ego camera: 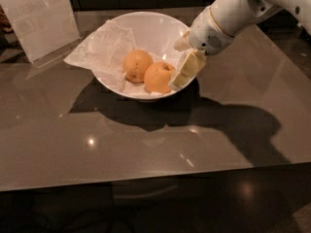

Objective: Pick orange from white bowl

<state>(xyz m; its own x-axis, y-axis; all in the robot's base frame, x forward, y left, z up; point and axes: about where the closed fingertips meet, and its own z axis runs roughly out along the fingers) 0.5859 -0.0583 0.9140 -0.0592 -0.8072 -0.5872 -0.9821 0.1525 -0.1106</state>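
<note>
The white bowl (pixel 146 25) stands at the back middle of the table, lined with crumpled white paper (pixel 104 50). Two oranges lie in it. The deeper orange (pixel 158 76) with a dark stem dimple is on the right. A paler orange (pixel 137 64) touches it on the left. My gripper (pixel 176 64) reaches into the bowl from the right. It is open and empty. Its lower finger (pixel 187 71) hovers over the right side of the deeper orange, and the upper finger (pixel 181 42) is behind it, above the bowl's rim.
The table (pixel 146 149) is glossy grey-brown, with its front edge near the bottom. A clear stand with a paper sign (pixel 39 16) is at the back left. My white arm (pixel 233 13) comes in from the upper right and casts a wide shadow on the table's right half.
</note>
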